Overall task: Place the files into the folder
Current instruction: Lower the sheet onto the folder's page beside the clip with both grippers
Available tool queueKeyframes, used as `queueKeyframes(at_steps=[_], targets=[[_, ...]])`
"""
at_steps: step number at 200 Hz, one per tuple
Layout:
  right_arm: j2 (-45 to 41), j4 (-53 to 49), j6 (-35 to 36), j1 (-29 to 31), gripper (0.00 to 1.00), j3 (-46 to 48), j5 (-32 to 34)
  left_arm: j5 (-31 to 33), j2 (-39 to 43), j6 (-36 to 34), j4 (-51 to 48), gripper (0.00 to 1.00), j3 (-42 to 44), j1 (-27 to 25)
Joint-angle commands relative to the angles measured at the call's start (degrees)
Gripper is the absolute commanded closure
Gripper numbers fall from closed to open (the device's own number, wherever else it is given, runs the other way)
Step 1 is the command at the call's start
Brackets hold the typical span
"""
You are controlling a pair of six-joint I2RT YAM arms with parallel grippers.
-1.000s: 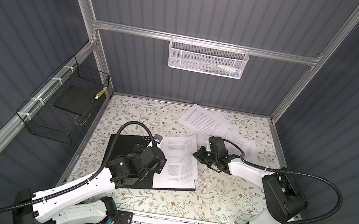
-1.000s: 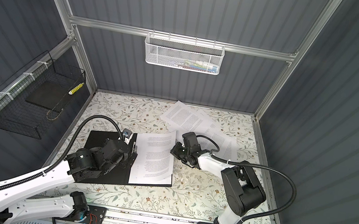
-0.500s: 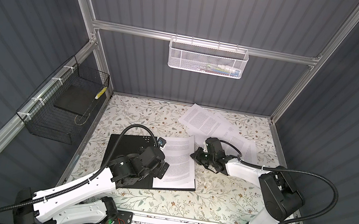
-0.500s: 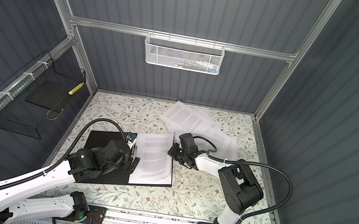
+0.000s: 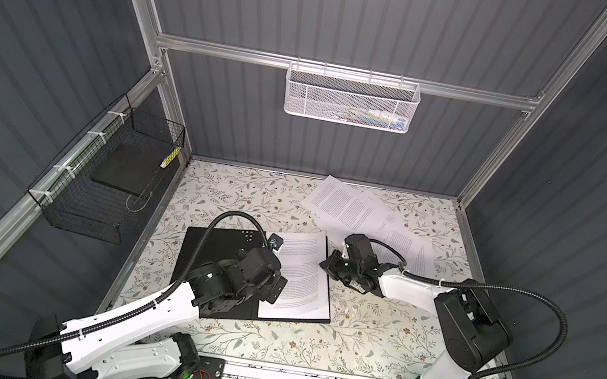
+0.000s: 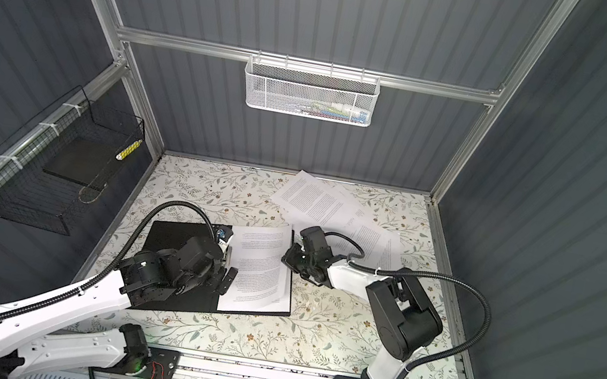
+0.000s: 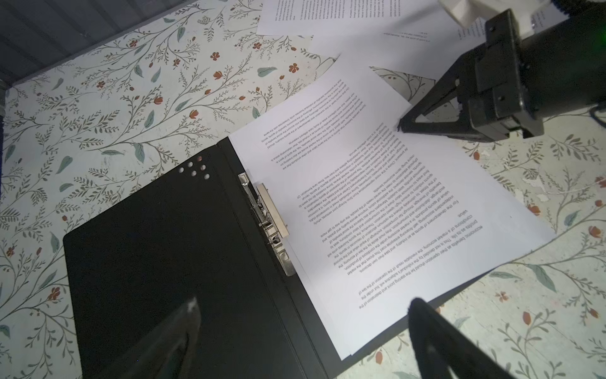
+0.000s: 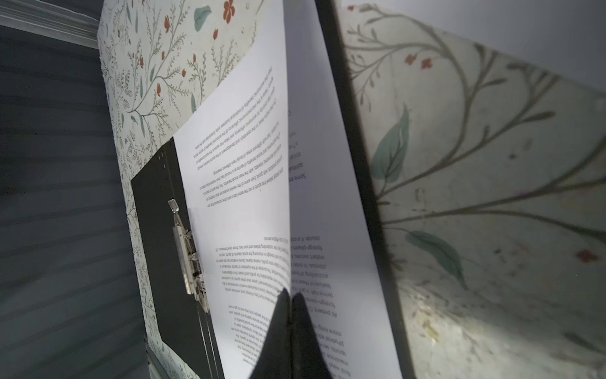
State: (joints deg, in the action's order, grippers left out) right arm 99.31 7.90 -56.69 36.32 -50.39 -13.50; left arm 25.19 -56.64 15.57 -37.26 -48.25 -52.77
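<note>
The folder (image 5: 215,251) (image 6: 175,235) lies open on the floral table, black inside up, with a metal clip (image 7: 265,216) beside its spine. Files rest on its right half. My right gripper (image 5: 324,264) (image 6: 284,258) (image 8: 290,297) is shut on the right edge of the top sheet (image 5: 301,266) (image 7: 377,197) (image 8: 239,183), lifting that edge off a second sheet (image 8: 328,197) beneath. My left gripper (image 5: 275,278) (image 7: 303,302) hovers open over the folder's front part, straddling the spine and holding nothing. More files (image 5: 345,208) (image 6: 316,201) lie loose at the back right.
A white mesh basket (image 5: 351,98) hangs on the back wall. A black wire basket (image 5: 114,174) holding a dark flat slab is fixed to the left wall. Grey walls and aluminium posts close the table on three sides.
My right gripper has drawn the held sheet a little leftward, further over the folder's right half. The left arm has hardly moved.
</note>
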Motion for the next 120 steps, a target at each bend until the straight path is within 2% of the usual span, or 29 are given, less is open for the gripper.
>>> queueKeyframes(at_steps=[1,120], targets=[[0.6,0.4,-1.0,0.5,1.00,-1.3,1.0,-0.8,-0.2,-1.1,0.0,0.00,0.0,0.3],[1.1,1.1,-3.0,1.1,1.00,-0.9,1.5,-0.9,-1.0,-1.7,0.2,0.00,0.0,0.2]])
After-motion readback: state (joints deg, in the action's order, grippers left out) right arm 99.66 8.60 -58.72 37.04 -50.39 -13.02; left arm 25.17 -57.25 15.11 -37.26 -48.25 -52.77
